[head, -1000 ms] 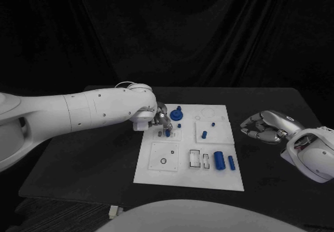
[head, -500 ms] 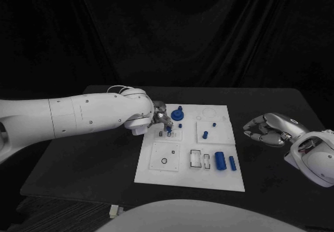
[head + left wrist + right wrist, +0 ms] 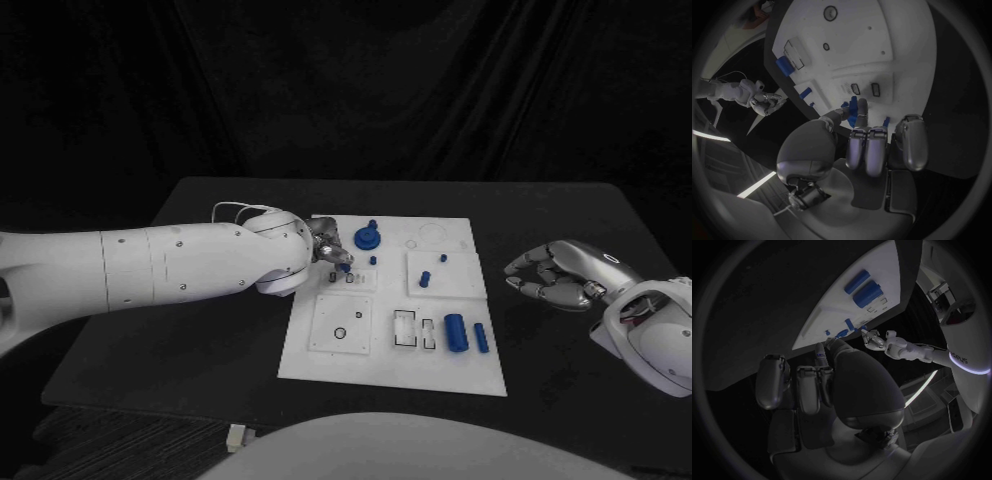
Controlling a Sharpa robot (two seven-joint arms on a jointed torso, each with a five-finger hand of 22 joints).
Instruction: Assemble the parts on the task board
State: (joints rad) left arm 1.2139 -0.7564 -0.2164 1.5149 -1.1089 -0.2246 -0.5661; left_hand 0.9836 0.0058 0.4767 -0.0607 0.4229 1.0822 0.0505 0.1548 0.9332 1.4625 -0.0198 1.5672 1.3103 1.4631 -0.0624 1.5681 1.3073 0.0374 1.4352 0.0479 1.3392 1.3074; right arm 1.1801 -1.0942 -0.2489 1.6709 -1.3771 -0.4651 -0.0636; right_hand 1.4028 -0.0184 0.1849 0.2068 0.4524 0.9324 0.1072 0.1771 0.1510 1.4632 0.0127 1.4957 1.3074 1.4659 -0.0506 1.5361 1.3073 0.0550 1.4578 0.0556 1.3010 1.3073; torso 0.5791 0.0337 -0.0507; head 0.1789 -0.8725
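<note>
Board: white, mid-table, blue parts lying and standing on it. Left hand: over the board's 10 o'clock corner, pinching a small blue part. Right hand: at 3 o'clock, off the board, fingers curled in on nothing.

White task board w/ black-outlined slots, blue parts, black table, silver hands, white arms.
</note>
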